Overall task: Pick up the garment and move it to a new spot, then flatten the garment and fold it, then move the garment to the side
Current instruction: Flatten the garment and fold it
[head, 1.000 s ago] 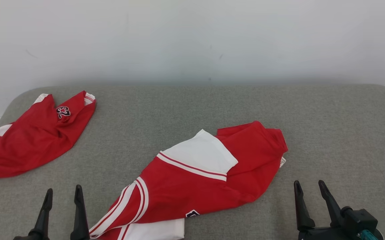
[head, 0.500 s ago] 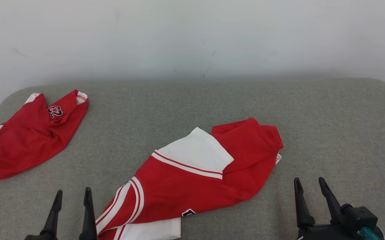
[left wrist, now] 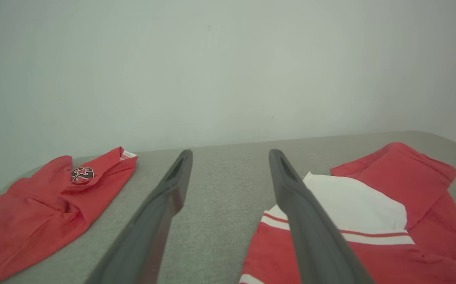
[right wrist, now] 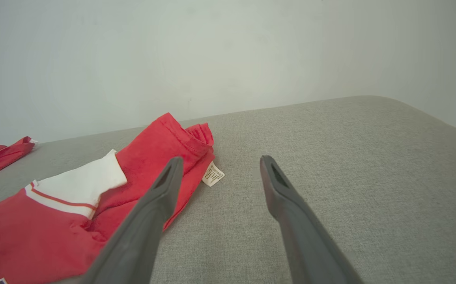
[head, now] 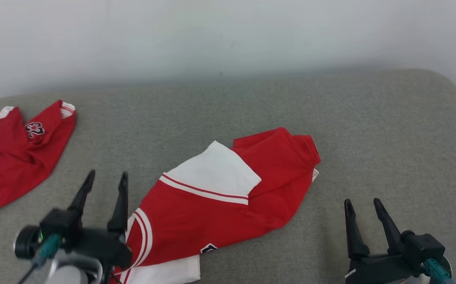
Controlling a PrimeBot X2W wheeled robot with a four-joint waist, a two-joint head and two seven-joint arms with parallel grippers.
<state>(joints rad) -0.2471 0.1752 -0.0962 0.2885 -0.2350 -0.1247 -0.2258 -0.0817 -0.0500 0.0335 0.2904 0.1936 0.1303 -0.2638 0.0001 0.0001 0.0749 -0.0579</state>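
Red-and-white garment (head: 212,213) between spread jaws, just beside the left pair

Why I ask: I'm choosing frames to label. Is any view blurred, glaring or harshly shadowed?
Head view: soft even light, no glare, garment crisp, only faint shadows at its edges. Left wrist view: paler, hazier colours; the left gripper has fingers that blur near the lens. Right wrist view: white tag sharp, the right gripper soft-edged low down.

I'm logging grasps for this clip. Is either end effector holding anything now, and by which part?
Nothing is held. The left end effector stands open beside the red and white garment; the right end effector stands open over the grey surface.
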